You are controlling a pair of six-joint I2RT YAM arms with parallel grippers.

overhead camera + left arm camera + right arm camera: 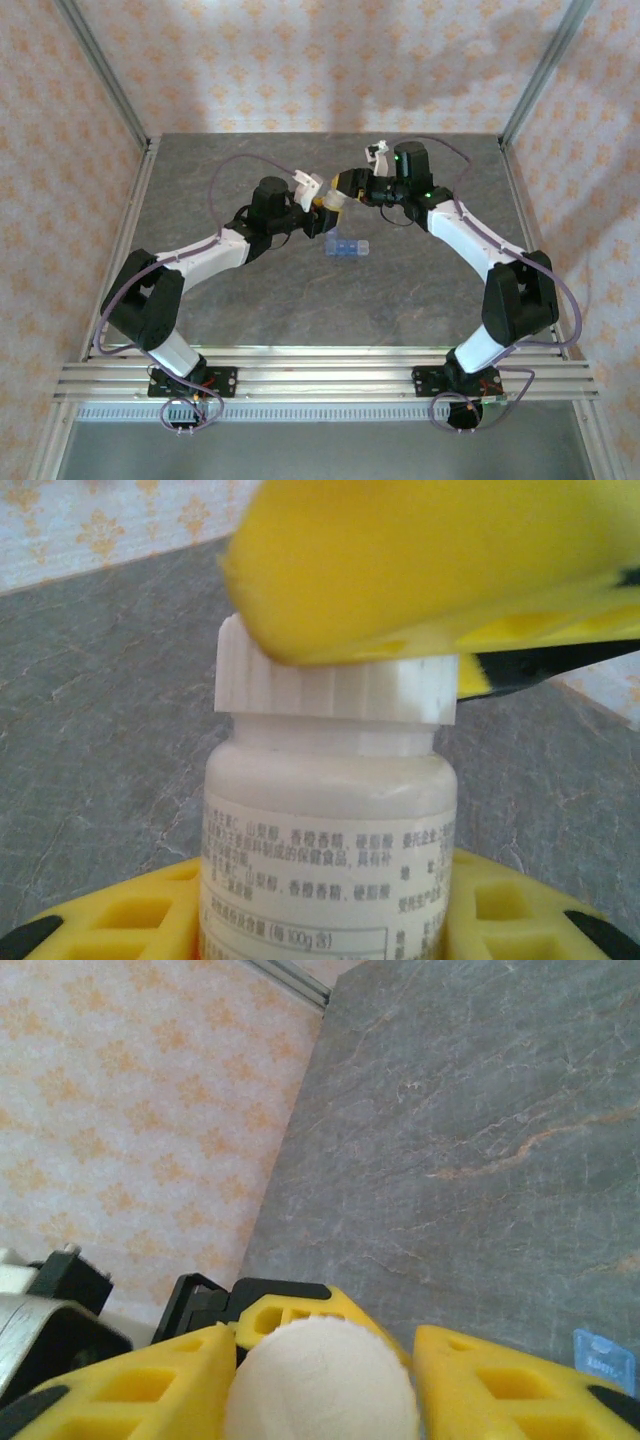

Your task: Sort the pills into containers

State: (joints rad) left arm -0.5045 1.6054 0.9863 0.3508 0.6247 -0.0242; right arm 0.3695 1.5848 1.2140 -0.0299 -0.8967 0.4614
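Above the tabletop's (pixel 250 300) middle, our left gripper (pixel 322 207) clamps the bottle (pixel 330 850) and the right gripper (pixel 322 1360) is open around its white cap (pixel 335 687). We should twist squarely, bottle steady, near the pill box (pixel 347 247).

pill box (pixel 347 247) on table (pixel 250 310), bottle (pixel 330 820) behind it

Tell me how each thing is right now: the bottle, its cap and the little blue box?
Bottle: closed, held by the left end effector.
Cap: on the bottle, between the right end effector's open fingers.
Pill box: lying on the table, nothing touching it; lids too small to tell.
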